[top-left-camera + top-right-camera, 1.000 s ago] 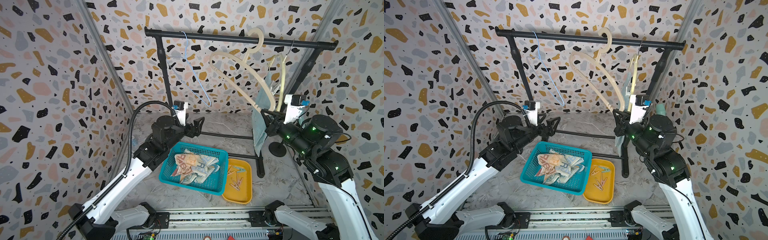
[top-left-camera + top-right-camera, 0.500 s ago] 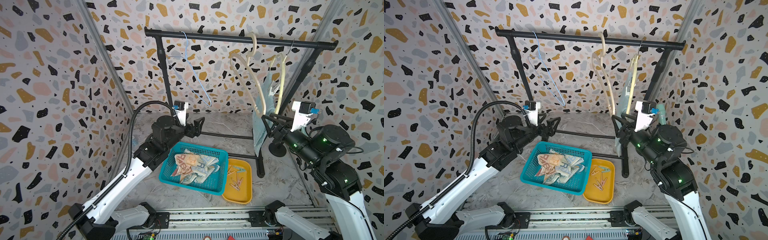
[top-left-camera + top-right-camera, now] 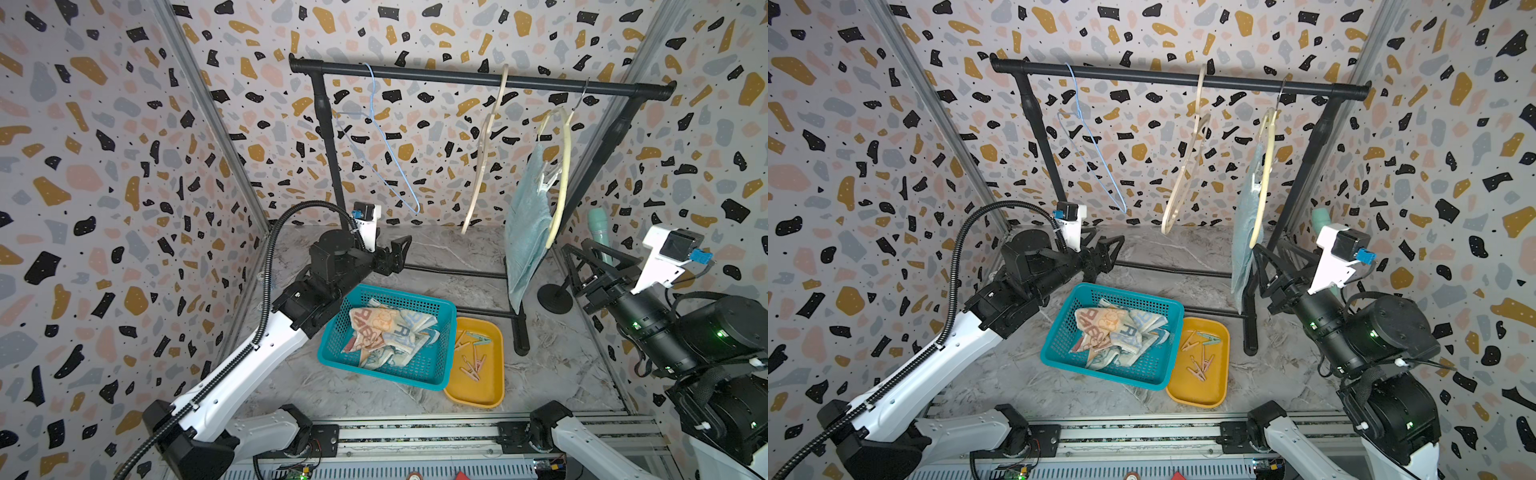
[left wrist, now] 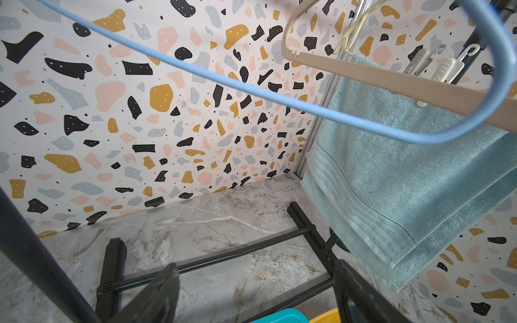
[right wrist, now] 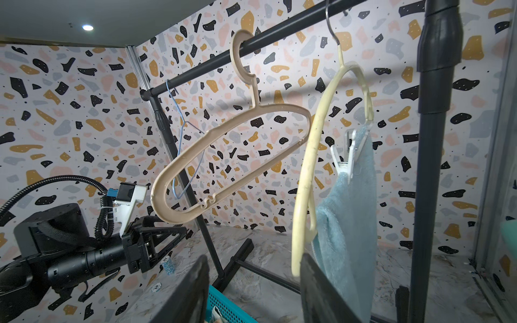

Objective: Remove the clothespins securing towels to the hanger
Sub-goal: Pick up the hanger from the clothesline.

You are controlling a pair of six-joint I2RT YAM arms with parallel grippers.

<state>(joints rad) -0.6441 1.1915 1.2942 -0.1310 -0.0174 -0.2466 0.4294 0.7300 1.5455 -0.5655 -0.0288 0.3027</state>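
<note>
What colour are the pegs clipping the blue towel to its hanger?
White pegs, clearest in the right wrist view.

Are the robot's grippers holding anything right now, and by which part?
Nothing is held. The left gripper is open in empty air; the right gripper is open too, close to the pale yellow round plastic hanger but not clamping it.

Bright even light; ceiling lamp point(image 5: 87, 27) glare; wide-angle edge distortion.

A lab robot cell: terrazzo-print wall panels point(image 3: 104, 166) around a marbled tabletop point(image 3: 457, 249), aluminium mounting rail point(image 3: 415, 434)
</note>
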